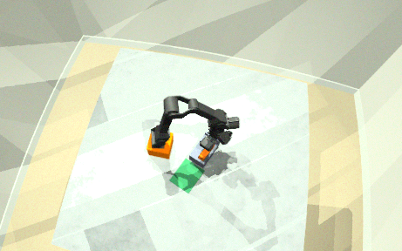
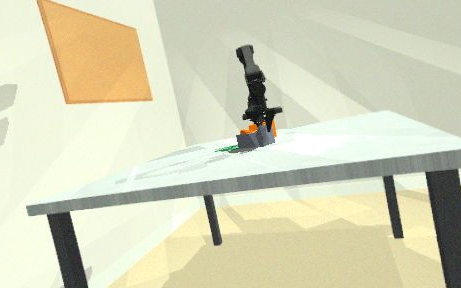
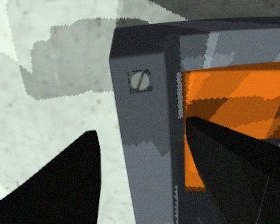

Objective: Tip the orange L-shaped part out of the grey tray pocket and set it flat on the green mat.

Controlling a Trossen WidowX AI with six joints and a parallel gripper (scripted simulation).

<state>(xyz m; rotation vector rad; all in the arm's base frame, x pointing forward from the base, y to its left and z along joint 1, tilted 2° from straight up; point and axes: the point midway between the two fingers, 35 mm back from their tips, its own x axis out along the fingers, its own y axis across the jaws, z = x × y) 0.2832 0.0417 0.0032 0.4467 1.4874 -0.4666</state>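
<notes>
The orange L-shaped part (image 1: 204,153) (image 2: 244,132) (image 3: 231,85) is in the grey tray (image 1: 195,159) (image 2: 248,141) (image 3: 141,117). In the exterior view its end nearer the mat shows above the tray's edge, so it looks tipped up. My gripper (image 1: 217,139) (image 2: 264,128) (image 3: 142,134) is partly open with nothing pinched. It points down at the tray's far end. In the wrist view the right finger is over the L-shaped end, seemingly touching it, and the left finger is outside the tray wall. The exact contact is hidden. The green mat (image 1: 188,167) (image 2: 226,149) lies beside the tray.
The arm's orange base (image 1: 160,151) stands on the table to the left of the tray in the top view. The arm arches over from it to the tray. A screw head (image 3: 140,81) sits in the tray's corner. Shadows of the arm fall across the tray, mat and table.
</notes>
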